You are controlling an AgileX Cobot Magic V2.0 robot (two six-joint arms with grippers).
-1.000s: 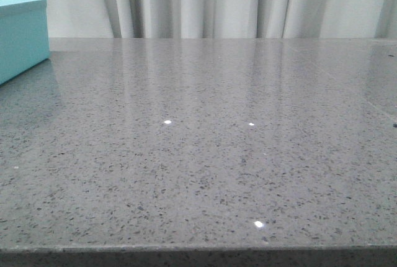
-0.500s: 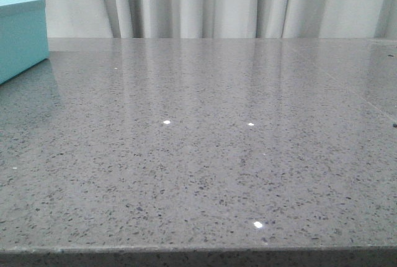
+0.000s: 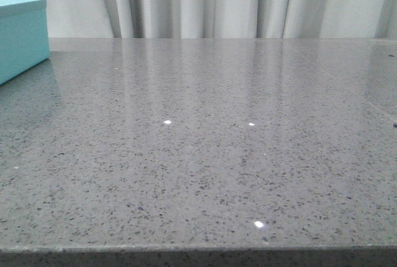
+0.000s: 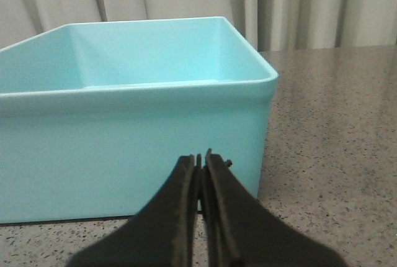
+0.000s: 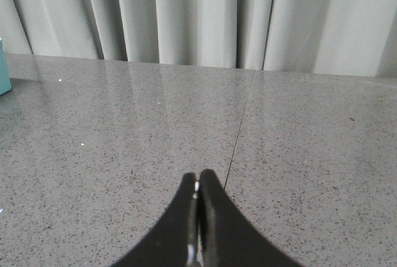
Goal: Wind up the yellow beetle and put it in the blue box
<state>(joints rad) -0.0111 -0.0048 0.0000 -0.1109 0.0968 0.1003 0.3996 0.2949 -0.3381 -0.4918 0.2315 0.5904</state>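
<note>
My left claw (image 4: pixel 201 158) is closed on nothing, just before the blue box (image 4: pixel 133 149), a matte rectangular tub. My right claw (image 5: pixel 198 183) is closed empty over the speckled, glossy desk (image 5: pixel 298 149). The yellow beetle is not visible.

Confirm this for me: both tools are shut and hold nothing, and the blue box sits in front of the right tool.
One detail is off. The blue box sits in front of the left tool, not the right one; the left wrist view shows it. The right tool faces bare grey table. The rest holds: both tools are shut and hold nothing.
</note>
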